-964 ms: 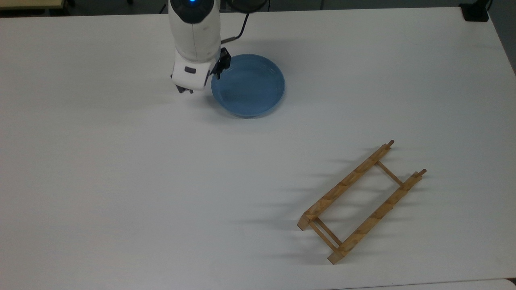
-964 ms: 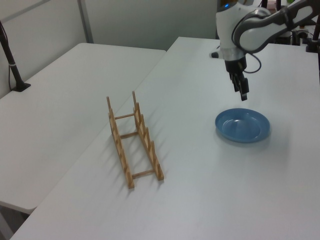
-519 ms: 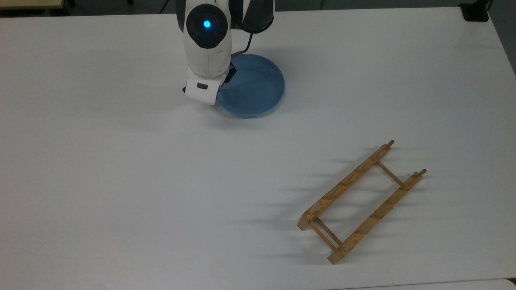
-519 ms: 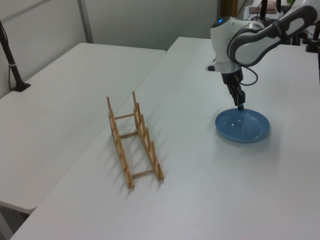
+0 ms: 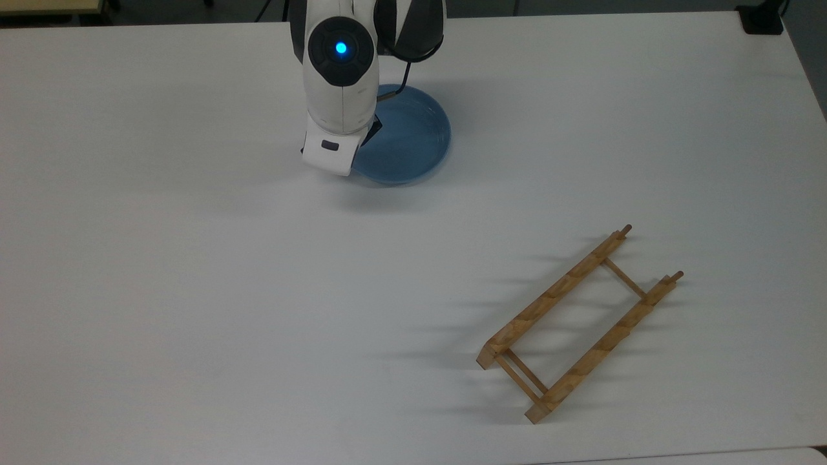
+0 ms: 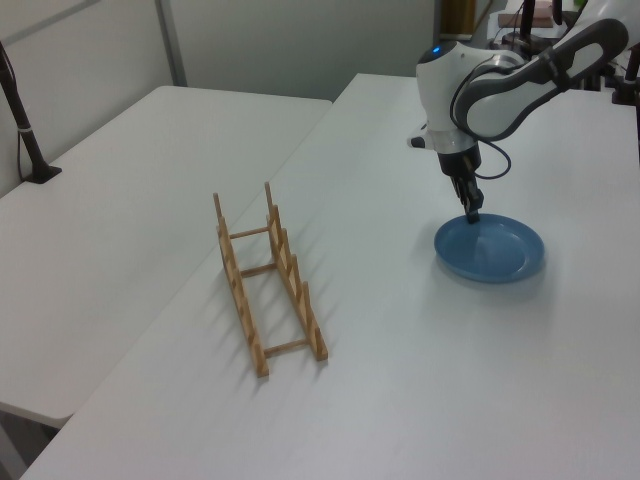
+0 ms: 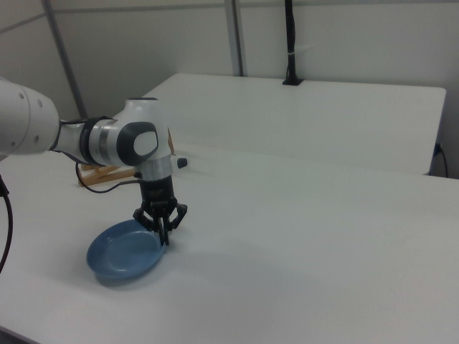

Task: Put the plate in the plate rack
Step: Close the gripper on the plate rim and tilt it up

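Observation:
The light-blue plate (image 5: pixel 410 132) (image 6: pixel 495 252) (image 7: pixel 122 252) lies on the white table near the top view's upper middle. My gripper (image 6: pixel 472 212) (image 7: pixel 163 236) points down at the plate's rim, on the top view's left side of the plate, with its fingers drawn together on that rim. In the top view the white hand (image 5: pixel 333 145) covers the fingers and that part of the rim. The wooden plate rack (image 5: pixel 578 323) (image 6: pixel 270 280) stands empty far off, at the top view's lower right. In the right view a piece of the rack (image 7: pixel 104 173) shows behind the arm.
The arm's cable (image 5: pixel 404 71) loops above the plate. A black clamp (image 5: pixel 762 19) sits at the table's far corner in the top view. A second table (image 6: pixel 110 200) with a black post (image 6: pixel 22 120) adjoins on the left view's left.
The gripper came down from above the table beside the plate onto its rim and closed there. The plate shifted slightly toward the top view's left.

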You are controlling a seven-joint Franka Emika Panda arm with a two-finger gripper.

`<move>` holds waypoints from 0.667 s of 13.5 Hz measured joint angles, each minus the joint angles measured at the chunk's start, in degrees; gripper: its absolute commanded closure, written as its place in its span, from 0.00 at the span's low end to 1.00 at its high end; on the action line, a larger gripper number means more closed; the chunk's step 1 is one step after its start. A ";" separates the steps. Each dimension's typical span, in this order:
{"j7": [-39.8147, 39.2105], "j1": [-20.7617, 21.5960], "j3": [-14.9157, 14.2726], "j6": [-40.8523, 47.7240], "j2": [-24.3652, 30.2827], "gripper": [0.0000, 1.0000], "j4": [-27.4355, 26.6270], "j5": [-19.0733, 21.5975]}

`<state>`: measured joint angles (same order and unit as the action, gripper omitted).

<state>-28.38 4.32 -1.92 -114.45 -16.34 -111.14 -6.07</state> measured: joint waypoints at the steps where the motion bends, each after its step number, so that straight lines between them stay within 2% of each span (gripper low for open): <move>1: 0.15 -0.01 0.00 0.00 0.09 1.00 0.41 0.00; 4: 2.12 -0.01 0.00 0.00 0.41 1.00 2.32 0.00; 6: 4.36 0.02 0.02 0.67 0.93 1.00 5.82 0.00; 9: 8.81 1.28 0.20 5.88 2.03 1.00 14.48 0.00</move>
<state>-19.57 5.60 -1.73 -108.57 -14.31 -96.66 -6.07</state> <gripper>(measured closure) 0.952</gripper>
